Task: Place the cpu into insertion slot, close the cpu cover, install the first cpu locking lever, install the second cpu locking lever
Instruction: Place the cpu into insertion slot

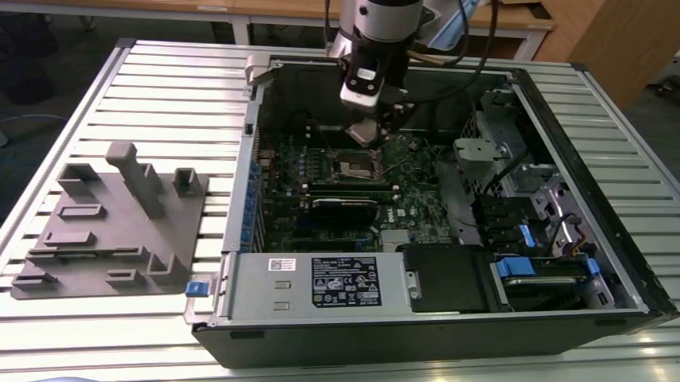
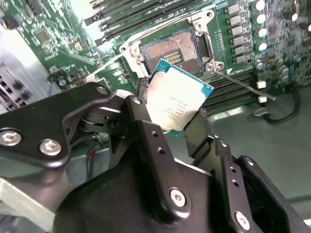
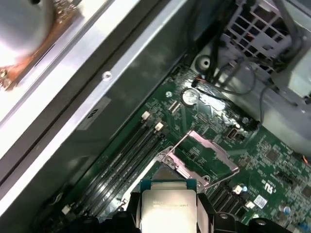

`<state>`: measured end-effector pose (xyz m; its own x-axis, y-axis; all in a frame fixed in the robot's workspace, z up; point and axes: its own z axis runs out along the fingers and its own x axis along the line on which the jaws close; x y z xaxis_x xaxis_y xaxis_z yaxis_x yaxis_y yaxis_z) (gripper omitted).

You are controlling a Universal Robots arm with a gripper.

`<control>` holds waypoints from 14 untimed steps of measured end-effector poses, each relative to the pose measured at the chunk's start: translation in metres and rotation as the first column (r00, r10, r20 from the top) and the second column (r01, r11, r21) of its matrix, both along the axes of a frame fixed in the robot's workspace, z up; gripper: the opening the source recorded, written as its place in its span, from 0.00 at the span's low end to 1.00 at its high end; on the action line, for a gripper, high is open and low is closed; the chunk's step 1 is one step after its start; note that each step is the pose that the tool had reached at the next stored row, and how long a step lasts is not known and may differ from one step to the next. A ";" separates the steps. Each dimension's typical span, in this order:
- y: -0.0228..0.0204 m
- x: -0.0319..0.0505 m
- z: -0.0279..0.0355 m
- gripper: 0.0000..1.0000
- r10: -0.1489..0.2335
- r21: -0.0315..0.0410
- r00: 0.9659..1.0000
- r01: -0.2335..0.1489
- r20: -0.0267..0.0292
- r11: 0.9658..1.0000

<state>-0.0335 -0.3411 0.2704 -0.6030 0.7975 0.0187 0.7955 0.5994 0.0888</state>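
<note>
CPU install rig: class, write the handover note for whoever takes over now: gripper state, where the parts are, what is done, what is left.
Gripper: jaws shut on the small flat square silver-grey cpu, held tilted by its edges.
Square dark insertion slot with silvery rim: open, empty, just beyond the chip.
Thin silver metal cpu cover: swung up off the slot.
Thin wire locking levers: unlatched, sticking out.
Done: cpu is in the grasp, near the slot.
Left: seat the cpu, close the cover, latch both levers.

The silver-topped cpu (image 2: 177, 99) hangs tilted above the open, dark insertion slot (image 2: 175, 48)
</note>
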 end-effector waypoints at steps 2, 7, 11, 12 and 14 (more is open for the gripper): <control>0.0000 0.0000 -0.0002 0.54 -0.038 0.000 0.999 0.038 0.000 0.999; 0.0000 0.0000 -0.0007 0.54 -0.127 0.000 0.992 0.127 0.000 0.992; 0.0000 0.0000 -0.0012 0.54 -0.199 0.000 0.980 0.199 0.000 0.980; 0.0000 0.0000 -0.0014 0.54 -0.217 0.000 0.976 0.217 0.000 0.976; 0.0000 0.0000 -0.0017 0.54 -0.252 0.000 0.968 0.252 0.000 0.968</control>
